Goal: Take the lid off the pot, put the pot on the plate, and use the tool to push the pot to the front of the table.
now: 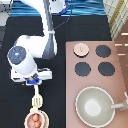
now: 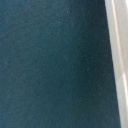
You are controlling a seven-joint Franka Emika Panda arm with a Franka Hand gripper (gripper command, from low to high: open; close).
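Now, at the exterior view's left, the gripper (image 1: 36, 84) is holding the tool (image 1: 36, 100), whose head is touching the pot (image 1: 36, 120) sitting on the plate (image 1: 28, 121), probably for pushing. The lid (image 1: 81, 48) is lying aside on the stove, at its upper left.
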